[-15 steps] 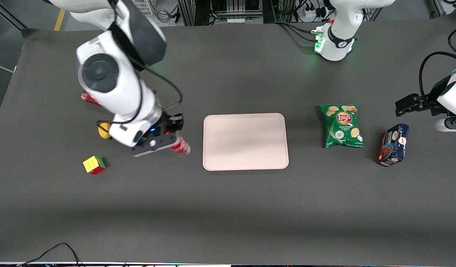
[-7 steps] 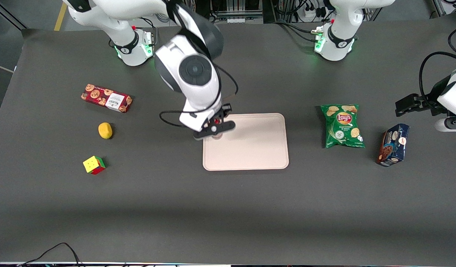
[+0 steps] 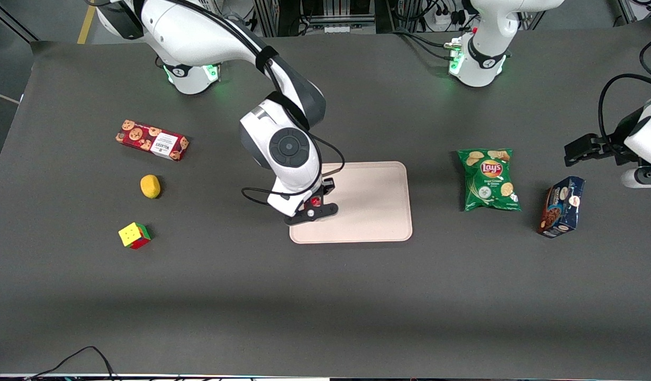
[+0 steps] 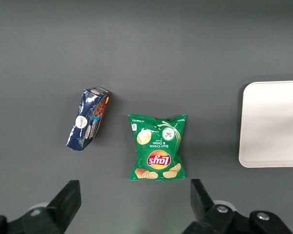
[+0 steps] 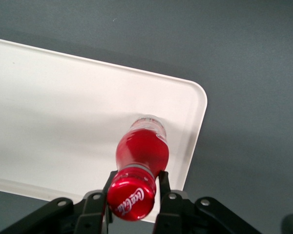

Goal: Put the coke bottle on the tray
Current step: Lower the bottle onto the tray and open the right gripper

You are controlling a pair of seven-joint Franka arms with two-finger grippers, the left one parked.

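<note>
The coke bottle [image 5: 142,155] stands upright with its red cap [image 5: 132,197] up and its clear base low over the tray [image 5: 53,122], close to a rounded corner; whether it touches I cannot tell. My right gripper [image 5: 135,183] is shut on the bottle's neck, one finger on each side. In the front view the gripper [image 3: 314,204] hangs over the pale pink tray [image 3: 368,211], at the corner toward the working arm's end and nearer the front camera. Only the red cap [image 3: 316,201] shows there; the arm hides the bottle's body.
A red cookie box [image 3: 152,140], a yellow lemon [image 3: 150,186] and a colour cube [image 3: 134,235] lie toward the working arm's end. A green Lay's bag [image 3: 488,180] and a dark blue cookie pack [image 3: 561,206] lie toward the parked arm's end.
The right arm carried the bottle from the table near the cube over to the tray, then lowered it toward the tray. The gripper stayed shut on it.
</note>
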